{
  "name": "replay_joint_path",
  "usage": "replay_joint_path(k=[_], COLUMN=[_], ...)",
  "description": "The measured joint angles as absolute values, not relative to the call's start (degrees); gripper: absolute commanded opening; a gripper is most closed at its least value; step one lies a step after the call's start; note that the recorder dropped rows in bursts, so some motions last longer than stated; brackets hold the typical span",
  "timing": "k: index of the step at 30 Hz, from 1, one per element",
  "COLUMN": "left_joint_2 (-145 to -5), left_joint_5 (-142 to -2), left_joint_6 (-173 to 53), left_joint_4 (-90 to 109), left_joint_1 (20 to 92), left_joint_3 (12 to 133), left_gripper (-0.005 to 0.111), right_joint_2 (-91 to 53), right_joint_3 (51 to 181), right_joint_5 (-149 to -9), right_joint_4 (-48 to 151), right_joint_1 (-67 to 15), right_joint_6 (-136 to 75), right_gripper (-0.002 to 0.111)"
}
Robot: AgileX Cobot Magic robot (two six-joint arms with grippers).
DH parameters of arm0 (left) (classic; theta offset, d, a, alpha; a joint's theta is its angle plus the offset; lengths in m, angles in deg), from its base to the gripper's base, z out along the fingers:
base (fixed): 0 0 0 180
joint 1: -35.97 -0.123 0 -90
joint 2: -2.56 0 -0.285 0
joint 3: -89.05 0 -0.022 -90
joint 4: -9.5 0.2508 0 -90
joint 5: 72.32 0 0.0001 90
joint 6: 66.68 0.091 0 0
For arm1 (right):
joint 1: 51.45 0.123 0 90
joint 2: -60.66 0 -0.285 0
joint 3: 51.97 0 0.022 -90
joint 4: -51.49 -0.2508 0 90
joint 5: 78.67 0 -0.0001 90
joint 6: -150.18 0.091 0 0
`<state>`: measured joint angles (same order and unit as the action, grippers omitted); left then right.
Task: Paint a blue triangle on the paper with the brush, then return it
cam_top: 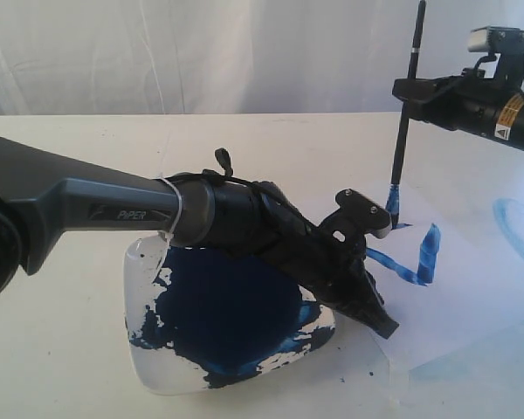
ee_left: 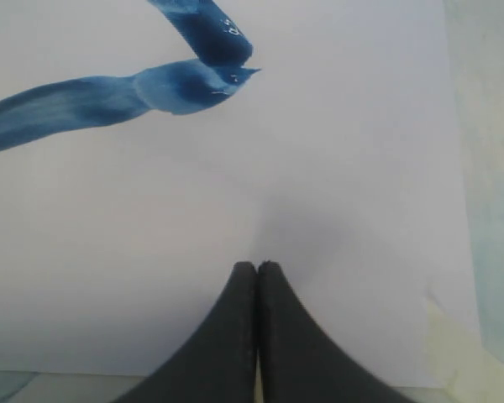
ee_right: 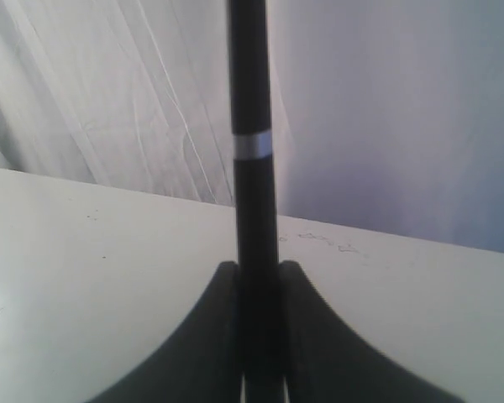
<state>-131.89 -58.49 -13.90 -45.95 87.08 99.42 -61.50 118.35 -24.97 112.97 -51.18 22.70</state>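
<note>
The brush [cam_top: 408, 96] stands upright, and my right gripper [cam_top: 410, 87] is shut on its black handle. Its blue bristles [cam_top: 393, 205] touch the paper [cam_top: 480, 288]. In the right wrist view the handle [ee_right: 252, 101] rises between the shut jaws of my right gripper [ee_right: 259, 267]. Of the blue triangle, two streaky strokes [cam_top: 415, 266] show, partly hidden by the left arm. My left gripper [cam_top: 386, 330] is shut on nothing, and its tips press on the paper's near edge. In the left wrist view, my left gripper [ee_left: 258, 267] lies on the sheet [ee_left: 344, 168] below a blue stroke [ee_left: 109, 96].
A white plate [cam_top: 148, 349] smeared with dark blue paint lies under the left arm, left of the paper. A pale blue curved smear [cam_top: 515, 223] marks the table at the far right. A white curtain hangs behind the table.
</note>
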Motion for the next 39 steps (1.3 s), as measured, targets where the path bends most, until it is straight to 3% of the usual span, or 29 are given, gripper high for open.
replay_joint_path(k=[39], left_joint_2=[-131.89], left_joint_5=[-58.49], left_joint_6=[-13.90], left_joint_4=[-45.95], left_joint_1=[87.08], left_joint_3=[99.42], left_gripper=[0.000], right_joint_2=[-58.76], right_joint_3=[118.35], right_joint_5=[-38.88], right_joint_4=[112.14], right_joint_1=[-51.18], right_joint_6=[20.00], right_gripper=[0.000])
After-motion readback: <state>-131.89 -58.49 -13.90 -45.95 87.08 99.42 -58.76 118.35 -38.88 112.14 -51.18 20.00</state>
